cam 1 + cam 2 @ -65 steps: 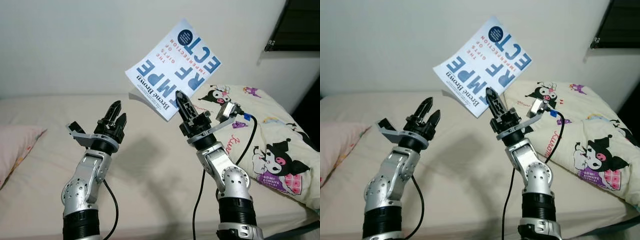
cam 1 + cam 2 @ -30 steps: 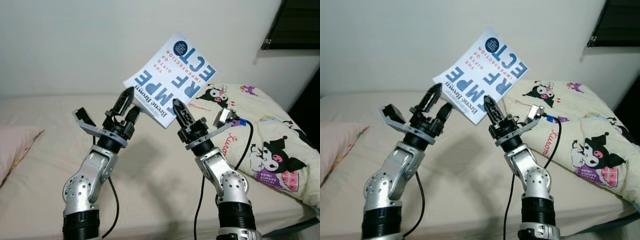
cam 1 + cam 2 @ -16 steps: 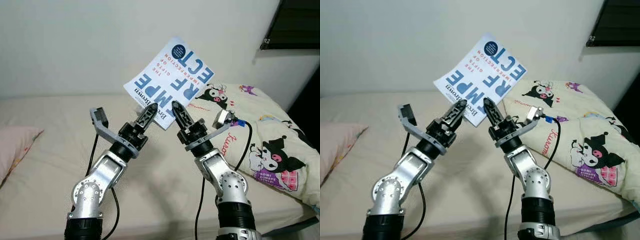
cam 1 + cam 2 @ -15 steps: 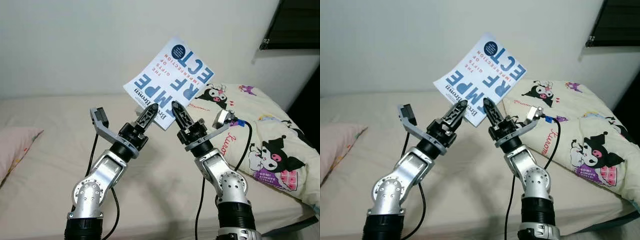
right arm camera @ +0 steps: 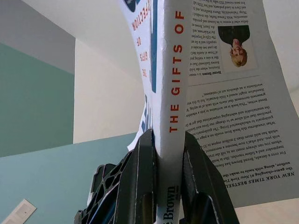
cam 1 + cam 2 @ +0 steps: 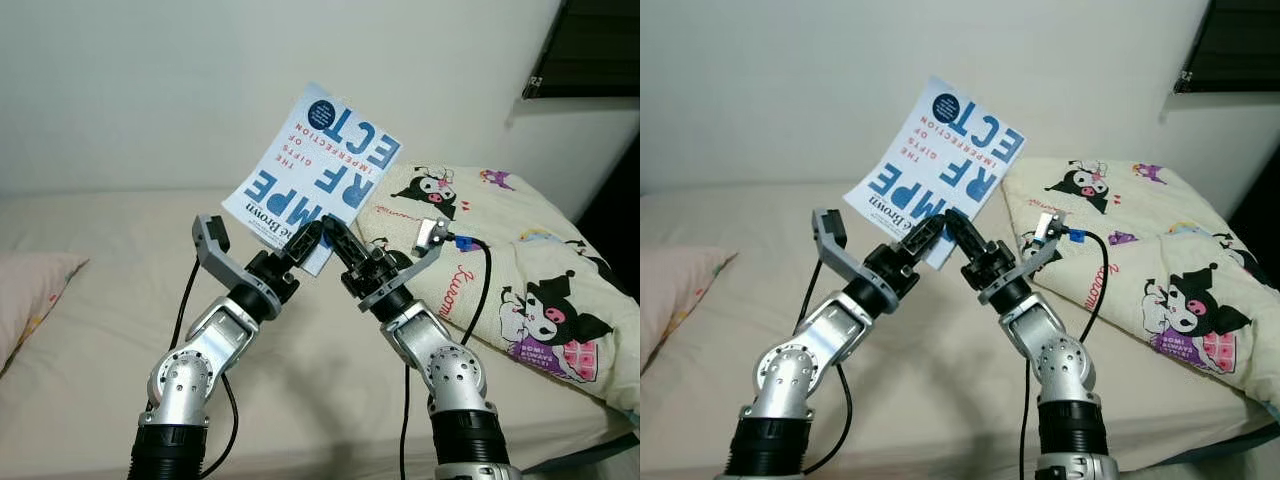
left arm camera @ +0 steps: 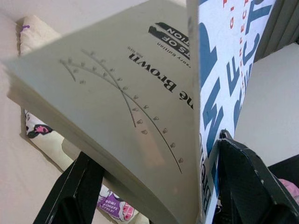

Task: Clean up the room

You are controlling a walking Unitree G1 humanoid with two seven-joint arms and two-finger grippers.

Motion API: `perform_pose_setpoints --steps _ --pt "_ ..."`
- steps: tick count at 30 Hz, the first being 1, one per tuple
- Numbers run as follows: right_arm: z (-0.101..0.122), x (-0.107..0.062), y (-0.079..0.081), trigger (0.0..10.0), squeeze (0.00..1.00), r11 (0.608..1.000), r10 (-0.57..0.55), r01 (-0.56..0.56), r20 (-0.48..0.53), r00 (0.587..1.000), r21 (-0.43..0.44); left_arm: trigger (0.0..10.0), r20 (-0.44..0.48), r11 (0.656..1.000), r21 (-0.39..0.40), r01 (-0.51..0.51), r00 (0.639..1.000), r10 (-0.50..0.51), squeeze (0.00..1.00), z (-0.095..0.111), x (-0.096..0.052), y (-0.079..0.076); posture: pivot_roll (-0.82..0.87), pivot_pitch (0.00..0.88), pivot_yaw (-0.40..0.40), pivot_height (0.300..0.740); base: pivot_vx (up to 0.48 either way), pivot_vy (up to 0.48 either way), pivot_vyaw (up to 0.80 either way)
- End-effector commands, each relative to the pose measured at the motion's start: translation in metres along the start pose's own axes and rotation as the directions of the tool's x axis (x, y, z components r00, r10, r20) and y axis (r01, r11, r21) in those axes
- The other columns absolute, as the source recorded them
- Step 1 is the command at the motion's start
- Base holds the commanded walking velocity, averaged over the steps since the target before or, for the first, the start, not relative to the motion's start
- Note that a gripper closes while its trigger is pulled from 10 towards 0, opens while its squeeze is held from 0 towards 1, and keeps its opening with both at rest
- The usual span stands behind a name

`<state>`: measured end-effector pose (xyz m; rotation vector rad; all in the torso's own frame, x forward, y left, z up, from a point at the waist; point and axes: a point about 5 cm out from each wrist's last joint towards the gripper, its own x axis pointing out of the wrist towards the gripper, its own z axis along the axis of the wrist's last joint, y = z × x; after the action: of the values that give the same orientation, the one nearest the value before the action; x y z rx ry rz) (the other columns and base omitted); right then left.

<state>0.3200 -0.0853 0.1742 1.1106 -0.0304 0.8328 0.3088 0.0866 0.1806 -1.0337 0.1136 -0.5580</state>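
The paperback book, white-covered with large blue upside-down lettering and a red-lettered spine, is held aloft above the bed, tilted toward one o'clock, apparently so it can pass from one gripper to the other. The right gripper clamps the spine at the book's lower edge, its two fingers pressed against either side, while the left gripper, at nine o'clock of it, straddles the page block with fingers wide and not visibly clamped. A cartoon-print duvet lies at three o'clock.
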Motion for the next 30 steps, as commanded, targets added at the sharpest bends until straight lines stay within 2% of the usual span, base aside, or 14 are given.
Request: perform_pose_setpoints --steps 1,4,9,10,11,12,14,15,17,24,27,28,29,30 --pt "-0.005 0.014 0.024 10.0 0.00 0.988 0.155 -0.156 -0.040 0.987 -0.012 10.0 -0.071 0.997 0.012 -0.072 0.995 0.073 0.02 -0.013 -0.001 0.013 0.01 0.016 -0.065 0.730 0.000 0.000 0.00" --pt "0.006 0.019 0.029 10.0 0.00 0.984 0.174 -0.174 -0.016 0.985 -0.041 10.0 -0.044 0.990 0.029 -0.140 0.989 0.141 0.00 -0.012 -0.006 0.026 0.01 0.011 -0.065 0.730 0.000 0.000 0.00" --pt "0.010 0.021 0.029 10.0 0.00 0.984 0.170 -0.171 -0.008 0.985 -0.057 10.0 -0.023 0.985 0.040 -0.166 0.986 0.167 0.00 -0.010 -0.007 0.030 0.01 0.011 -0.064 0.730 0.000 0.000 0.00" --pt "0.014 0.020 0.022 10.0 0.00 0.989 0.106 -0.105 0.006 0.994 -0.104 10.0 0.062 0.980 0.038 -0.196 0.979 0.193 0.00 0.003 -0.010 0.035 0.01 0.009 -0.065 0.730 0.000 0.000 0.00" --pt "0.019 0.016 0.013 10.0 0.00 0.990 0.048 -0.044 0.027 0.998 -0.137 10.0 0.144 0.989 -0.018 -0.144 0.979 0.145 0.00 0.018 -0.013 0.032 0.01 0.009 -0.065 0.730 0.000 0.000 0.00" --pt "0.019 0.016 0.013 10.0 0.00 0.990 0.048 -0.044 0.027 0.998 -0.137 10.0 0.144 0.989 -0.018 -0.144 0.979 0.145 0.00 0.018 -0.013 0.032 0.01 0.009 -0.065 0.730 0.000 0.000 0.00" --pt "0.025 0.011 0.005 10.0 0.00 0.986 -0.008 0.017 0.052 0.999 -0.169 10.0 0.230 0.996 -0.093 -0.005 0.973 0.026 0.00 0.035 -0.019 0.021 0.01 0.008 -0.064 0.730 0.000 0.000 0.00" --pt "0.025 0.011 0.005 10.0 0.00 0.986 -0.008 0.017 0.052 0.999 -0.169 10.0 0.230 0.996 -0.093 -0.005 0.973 0.026 0.00 0.035 -0.019 0.021 0.01 0.008 -0.064 0.730 0.000 0.000 0.00" --pt "0.024 0.008 0.005 10.0 0.00 0.985 -0.005 0.016 0.062 0.998 -0.171 10.0 0.233 0.968 -0.153 0.199 0.959 -0.160 0.00 0.036 -0.024 -0.001 0.01 0.006 -0.058 0.730 0.000 0.000 0.00" --pt "0.026 0.006 0.008 10.0 0.00 0.989 0.020 -0.007 0.086 0.996 -0.147 10.0 0.241 0.934 -0.183 0.308 0.935 -0.262 0.00 0.034 -0.027 -0.013 0.01 0.002 -0.052 0.730 0.000 0.000 0.00" --pt "0.029 0.003 0.004 10.0 0.00 0.986 -0.014 0.031 0.108 0.994 -0.164 10.0 0.255 0.957 -0.154 0.246 0.946 -0.202 0.00 0.035 -0.026 -0.005 0.01 0.000 -0.052 0.730 0.000 0.000 0.00" --pt "0.033 0.000 -0.004 10.0 0.00 0.973 -0.086 0.113 0.141 0.986 -0.201 10.0 0.271 0.983 -0.114 0.147 0.956 -0.112 0.00 0.038 -0.026 0.007 0.02 0.000 -0.053 0.730 0.000 0.000 0.00" --pt "0.033 0.000 -0.004 10.0 0.00 0.973 -0.086 0.113 0.141 0.986 -0.201 10.0 0.271 0.983 -0.114 0.147 0.956 -0.112 0.00 0.038 -0.026 0.007 0.02 0.000 -0.053 0.730 0.000 0.000 0.00" --pt "0.041 -0.005 -0.015 10.0 0.00 0.941 -0.179 0.224 0.188 0.966 -0.254 10.0 0.288 0.998 -0.053 0.027 0.958 -0.010 0.00 0.042 -0.028 0.022 0.02 0.000 -0.054 0.730 0.000 0.000 0.00"
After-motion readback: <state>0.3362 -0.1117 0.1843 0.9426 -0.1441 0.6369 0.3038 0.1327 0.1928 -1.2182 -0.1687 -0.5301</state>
